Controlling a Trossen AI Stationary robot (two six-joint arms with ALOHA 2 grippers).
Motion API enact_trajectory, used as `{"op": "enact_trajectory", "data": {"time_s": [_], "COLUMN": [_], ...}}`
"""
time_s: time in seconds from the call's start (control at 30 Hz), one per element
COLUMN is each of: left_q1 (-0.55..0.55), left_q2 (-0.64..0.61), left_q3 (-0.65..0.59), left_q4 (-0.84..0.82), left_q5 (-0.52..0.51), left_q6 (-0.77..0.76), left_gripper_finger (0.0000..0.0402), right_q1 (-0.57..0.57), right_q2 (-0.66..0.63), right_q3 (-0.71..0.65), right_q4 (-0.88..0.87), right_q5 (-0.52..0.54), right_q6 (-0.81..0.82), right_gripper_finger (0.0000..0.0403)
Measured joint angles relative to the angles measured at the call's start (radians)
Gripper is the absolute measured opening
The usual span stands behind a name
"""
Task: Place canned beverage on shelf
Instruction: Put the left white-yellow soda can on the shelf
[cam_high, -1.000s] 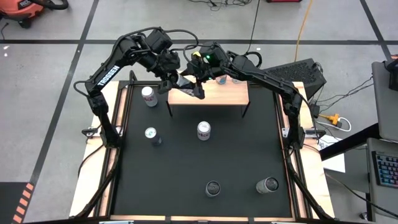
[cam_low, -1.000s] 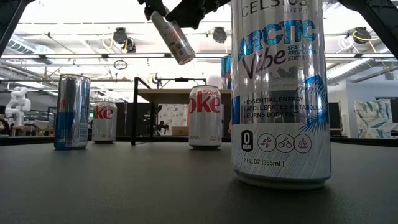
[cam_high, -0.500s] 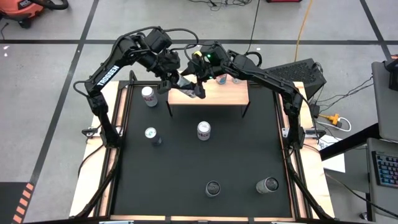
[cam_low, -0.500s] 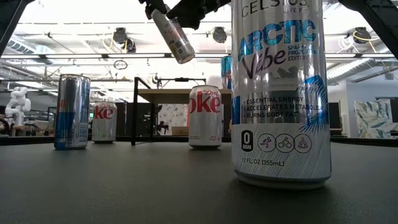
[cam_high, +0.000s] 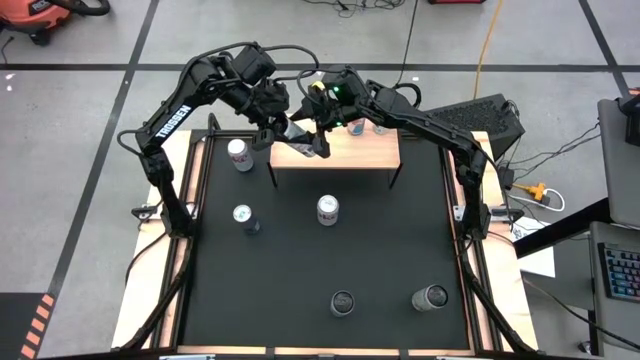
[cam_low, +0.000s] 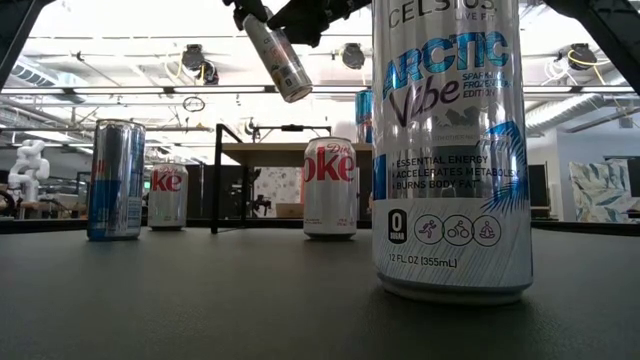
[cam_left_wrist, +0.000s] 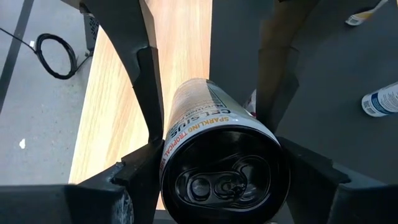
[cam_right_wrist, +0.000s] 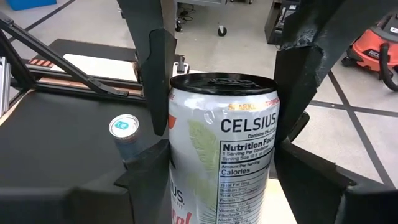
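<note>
A white Celsius can (cam_high: 294, 131) hangs tilted in the air over the left end of the light-wood shelf (cam_high: 365, 150), which stands at the table's far side. In the low view the can (cam_low: 279, 58) slants with its top up and to the left. My left gripper (cam_high: 279, 126) and my right gripper (cam_high: 316, 138) meet at it, each shut on the can. Two more cans (cam_high: 368, 127) stand on the shelf's far edge. My left gripper pinches the can between its two fingers (cam_left_wrist: 151, 93), which lie along the can's sides (cam_left_wrist: 186, 118) from its top end. The can's lid (cam_left_wrist: 221, 180) faces the wrist. The can is lifted clear above the shelf. My right gripper pinches the can's upper body (cam_right_wrist: 186, 124) between its two fingers (cam_right_wrist: 160, 81), just below the rim. The fingers lie across the can. The can stands upright between them in its wrist view, clear of the shelf.
Diet Coke cans (cam_high: 240, 155) (cam_high: 328, 209) and a blue can (cam_high: 243, 216) stand on the black mat. Two dark-topped cans (cam_high: 342, 302) (cam_high: 430, 297) stand near the front; one fills the low view (cam_low: 450, 150). Shelf legs (cam_low: 214, 180) stand at the mat's far side.
</note>
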Motion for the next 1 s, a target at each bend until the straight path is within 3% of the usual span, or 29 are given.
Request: {"op": "enact_trajectory", "data": {"time_s": [0.7,1.0], "left_q1": [0.0,0.0], "left_q2": [0.0,0.002], "left_q3": [0.0,0.0], "left_q4": [-0.001,-0.02], "left_q5": [0.004,0.008], "left_q6": [0.003,0.02], "left_gripper_finger": [0.0263,0.0263], "right_q1": [0.006,0.012], "right_q2": [0.0,0.019], "right_q3": [0.0,0.0], "right_q4": [-0.001,-0.006], "right_q5": [-0.003,-0.005], "right_q6": [0.005,-0.019], "right_gripper_finger": [0.0262,0.0225]}}
